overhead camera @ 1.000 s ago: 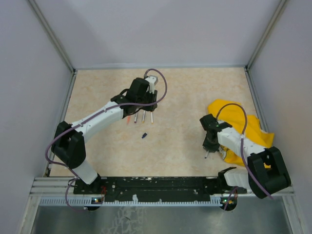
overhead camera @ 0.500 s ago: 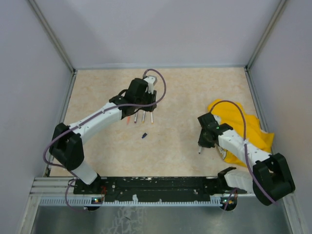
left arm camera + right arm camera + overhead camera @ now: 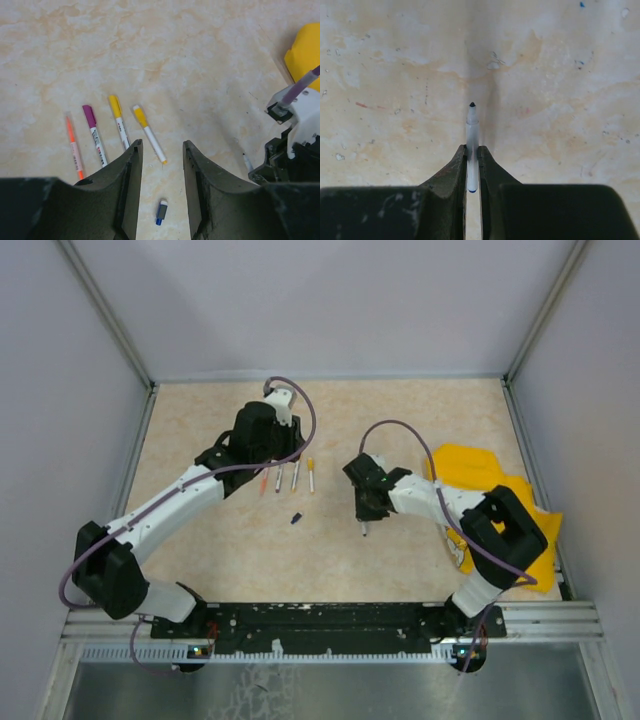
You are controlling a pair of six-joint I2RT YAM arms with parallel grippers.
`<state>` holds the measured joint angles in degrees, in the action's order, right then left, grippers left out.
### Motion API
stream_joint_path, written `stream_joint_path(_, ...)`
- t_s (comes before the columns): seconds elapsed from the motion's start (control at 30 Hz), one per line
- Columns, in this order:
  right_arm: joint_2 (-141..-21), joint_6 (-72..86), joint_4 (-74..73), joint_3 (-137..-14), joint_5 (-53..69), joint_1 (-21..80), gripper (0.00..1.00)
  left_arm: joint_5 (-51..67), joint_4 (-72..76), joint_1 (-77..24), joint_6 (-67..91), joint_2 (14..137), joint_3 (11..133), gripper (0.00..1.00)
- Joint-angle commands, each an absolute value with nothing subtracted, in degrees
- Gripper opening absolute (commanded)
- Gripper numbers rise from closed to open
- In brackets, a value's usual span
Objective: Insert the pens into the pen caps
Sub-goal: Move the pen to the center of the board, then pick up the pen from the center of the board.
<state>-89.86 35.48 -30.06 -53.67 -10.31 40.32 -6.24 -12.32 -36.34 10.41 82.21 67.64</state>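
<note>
On the mottled beige bench, the left hand hangs near a row of four slim pens, its matte black fingers spread and empty. One pen is orange-pink; the others have white barrels capped purple, yellow and yellow. Nearer lies a stubby dark blue cap. Further right, the right hand pinches a translucent white pen, dark tip outward. A crumpled yellow cloth lies far right. The barrel print is too small to read.

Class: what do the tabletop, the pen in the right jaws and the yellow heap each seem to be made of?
The tabletop looks like matt stone-pattern laminate: beige marbled veining. The pen seems smooth, whitish translucent plastic. The yellow heap is probably soft cloth, given its folds.
</note>
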Motion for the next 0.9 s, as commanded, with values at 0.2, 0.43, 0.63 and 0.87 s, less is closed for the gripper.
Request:
stream_joint_path(0.2, -99.19, 32.61, -31.35, -60.73, -11.98, 43.3, 0.08, -9.01, -9.4, -35.82, 10.22, 80.07, 66.52, 0.43)
stream_joint_path(0.43, -100.36, 31.89, -33.02, -61.66, -12.29, 43.68, 0.16, -9.04, -9.43, -35.73, 10.23, 80.31, 66.53, 0.43)
stream_joint_path(0.63, -101.67, 31.5, -34.25, -62.68, -12.76, 43.94, 0.19, -9.22, -9.41, -35.62, 10.04, 80.33, 66.45, 0.43)
stream_joint_path(0.87, -102.21, 31.05, -34.56, -63.05, -13.01, 44.24, 0.21, -9.57, -9.4, -35.52, 9.9, 80.34, 66.38, 0.44)
